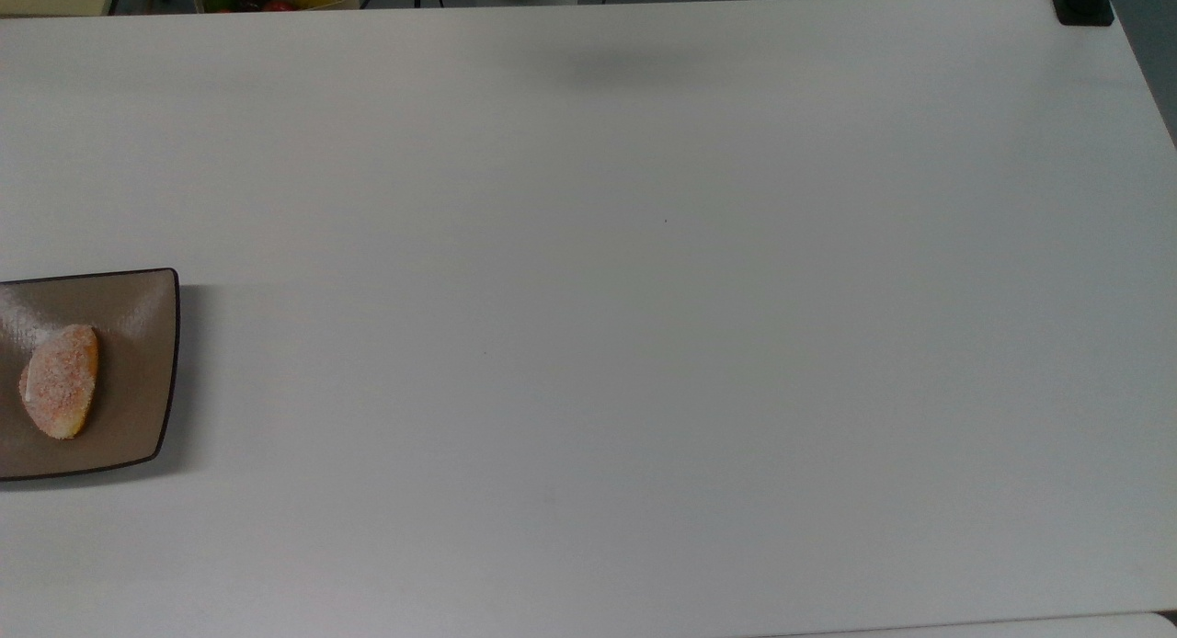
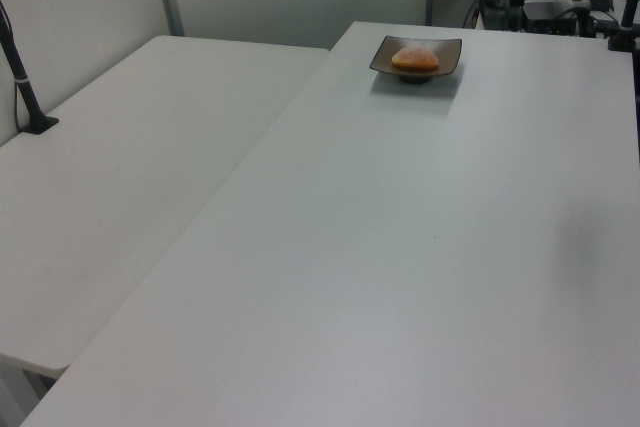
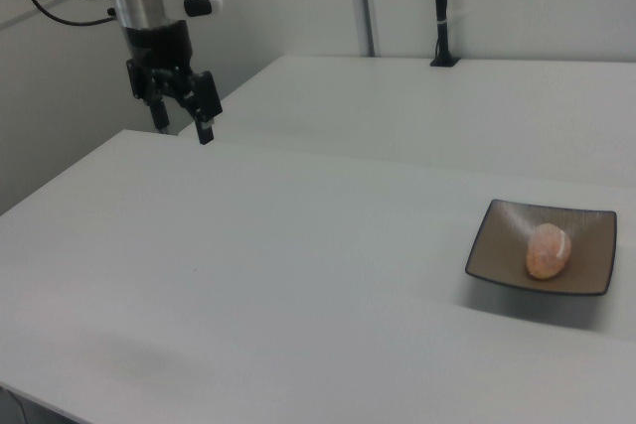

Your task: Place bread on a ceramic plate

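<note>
Two black fingers hang spread apart on the gripper, nothing between them and touching nothing, up in the air at the right view's upper left. It points straight down from a white wrist with a dark joint, above the far edge of the white table. Well apart from it, over at the right view's right, sits the ceramic plate: glossy taupe-brown, square with rounded corners, thin dark rim, shallow dish. On it lies the bread, a small oval orange-tan bun with a speckled sugary crust. In the top view the plate is at the left edge, the bread lying lengthwise on it. The tabletop is smooth and matte.
</note>
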Tool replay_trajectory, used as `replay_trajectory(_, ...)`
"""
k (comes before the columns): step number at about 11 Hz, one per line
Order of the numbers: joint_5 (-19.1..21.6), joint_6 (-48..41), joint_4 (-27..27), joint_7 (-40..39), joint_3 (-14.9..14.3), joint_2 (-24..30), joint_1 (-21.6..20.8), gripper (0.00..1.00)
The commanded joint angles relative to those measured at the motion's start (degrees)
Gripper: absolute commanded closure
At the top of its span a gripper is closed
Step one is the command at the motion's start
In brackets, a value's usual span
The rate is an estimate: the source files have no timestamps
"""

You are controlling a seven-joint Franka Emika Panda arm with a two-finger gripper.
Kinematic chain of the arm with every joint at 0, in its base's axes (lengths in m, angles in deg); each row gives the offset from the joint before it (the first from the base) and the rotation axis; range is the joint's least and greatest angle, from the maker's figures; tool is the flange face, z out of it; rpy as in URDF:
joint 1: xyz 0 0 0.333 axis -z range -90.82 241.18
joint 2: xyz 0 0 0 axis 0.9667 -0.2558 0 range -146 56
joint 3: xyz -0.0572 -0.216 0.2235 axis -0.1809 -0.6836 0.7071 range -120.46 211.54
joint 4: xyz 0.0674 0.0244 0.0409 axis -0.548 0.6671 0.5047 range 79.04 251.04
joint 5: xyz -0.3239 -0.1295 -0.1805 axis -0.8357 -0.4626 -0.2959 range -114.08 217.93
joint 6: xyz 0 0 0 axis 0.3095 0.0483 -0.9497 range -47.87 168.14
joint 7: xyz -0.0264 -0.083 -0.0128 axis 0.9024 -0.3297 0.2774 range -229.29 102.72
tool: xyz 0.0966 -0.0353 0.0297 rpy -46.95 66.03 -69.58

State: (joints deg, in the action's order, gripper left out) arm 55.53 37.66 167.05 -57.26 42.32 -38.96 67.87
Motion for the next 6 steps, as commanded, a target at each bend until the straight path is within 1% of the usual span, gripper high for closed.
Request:
replay_trajectory(1,-0.8,10.1,4.8,-9.7,-0.7,1.4,-0.7,0.0)
replay_trajectory(2,-1.3,12.7,5.4,-12.4,-0.7,1.0,-0.5,0.0)
replay_trajectory(3,-1.3,14.7,6.0,-13.2,-0.7,0.8,-0.4,0.0)
replay_trajectory(4,-1.4,16.5,5.9,-13.1,-0.8,0.6,-0.3,0.0)
replay_trajectory(6,-1.3,16.5,5.8,-12.4,-0.7,0.5,-0.3,0.0)
